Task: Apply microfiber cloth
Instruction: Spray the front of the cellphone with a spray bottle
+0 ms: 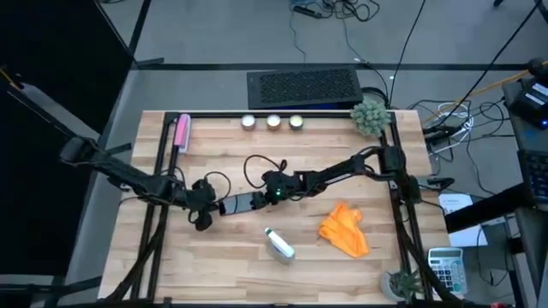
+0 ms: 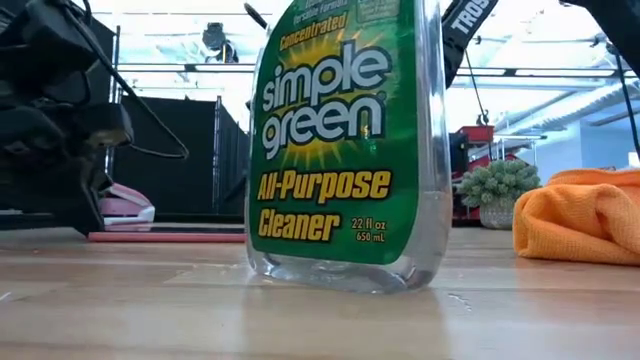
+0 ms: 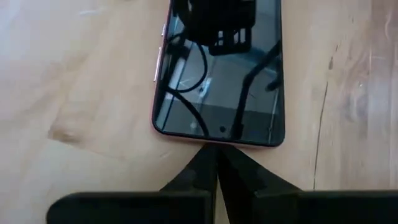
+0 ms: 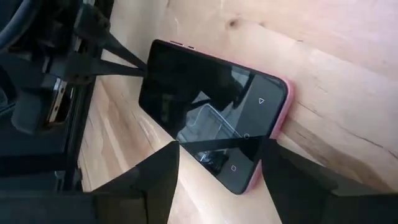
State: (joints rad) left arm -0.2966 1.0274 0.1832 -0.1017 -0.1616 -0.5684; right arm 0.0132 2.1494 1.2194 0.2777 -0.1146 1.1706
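The orange microfiber cloth [image 1: 345,229] lies crumpled on the table toward the near right, also seen in the low view [image 2: 585,215]; no gripper touches it. A black smartphone [image 1: 242,203] with a pink rim lies flat, screen up, mid-table. My left gripper [image 3: 215,152] is shut at the phone's left end. My right gripper [image 4: 219,146] is open over the phone's right end [image 4: 249,143], one finger on either side of that corner. My left gripper has its shut fingertips against the middle of the phone's short end edge [image 3: 214,144], coming from the table's left and lying along the phone. The phone stays flat on the wood. My right gripper hovers at the phone's other end; whether it touches, I cannot tell.
A Simple Green spray bottle [image 1: 278,244] stands near the front, just left of the cloth. A pink and white brush-like object lies far left. Three small round lights [image 1: 272,121] and a potted plant [image 1: 370,115] line the far edge. Black frame rails [image 1: 396,184] border the work area.
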